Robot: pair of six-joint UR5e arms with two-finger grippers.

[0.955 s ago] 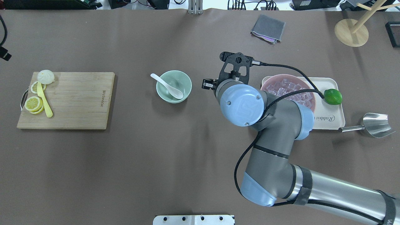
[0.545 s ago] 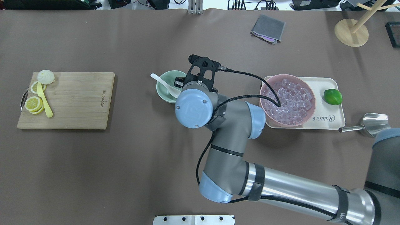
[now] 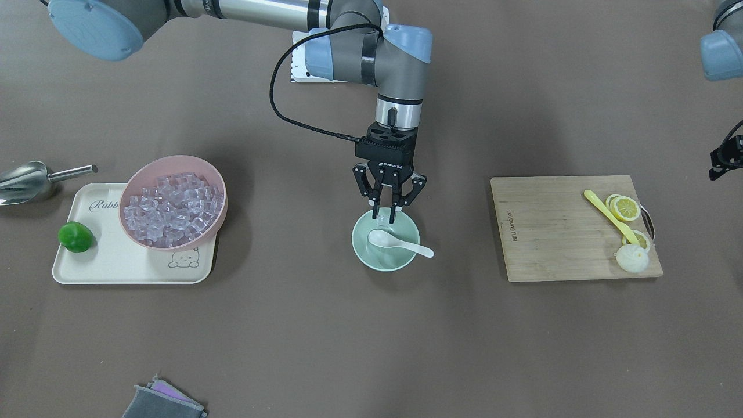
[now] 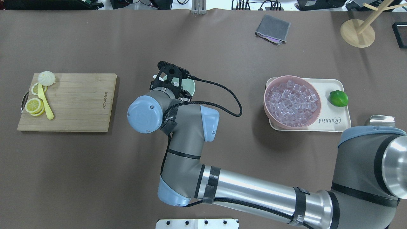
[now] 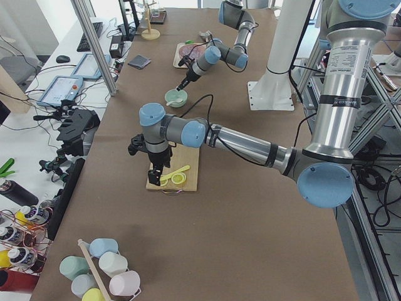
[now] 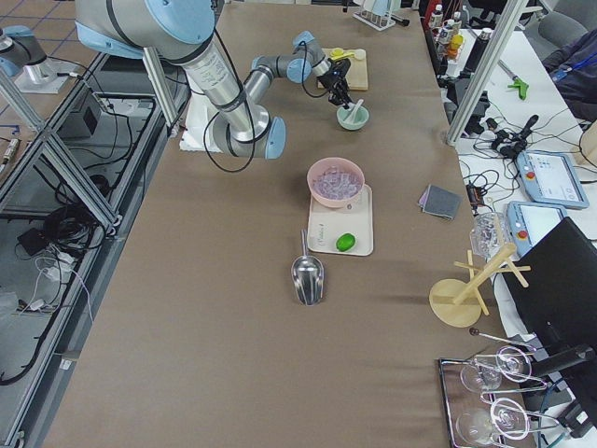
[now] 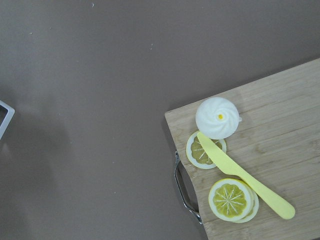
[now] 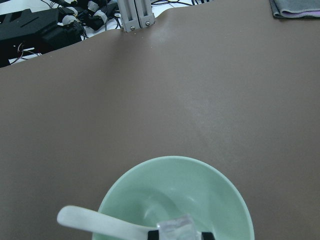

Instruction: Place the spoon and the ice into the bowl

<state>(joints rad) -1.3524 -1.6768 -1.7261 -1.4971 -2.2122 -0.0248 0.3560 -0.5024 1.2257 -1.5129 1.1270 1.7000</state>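
Right gripper (image 3: 385,219) moved over one bowl (image 3: 369,258), pinching one ice (image 8: 176,229), one spoon (image 3: 396,241) inside.

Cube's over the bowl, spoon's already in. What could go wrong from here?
1. The small clear ice cube held in the right gripper hangs near the robot-side rim of the mint-green round bowl, so it might bounce out on release.
2. It could strike the white glossy soup spoon, whose handle overhangs the rim, and tip it out.

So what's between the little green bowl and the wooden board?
Just bare brown table, seen in the front-facing view. Only the white spoon pokes its handle out of the bowl toward the board.
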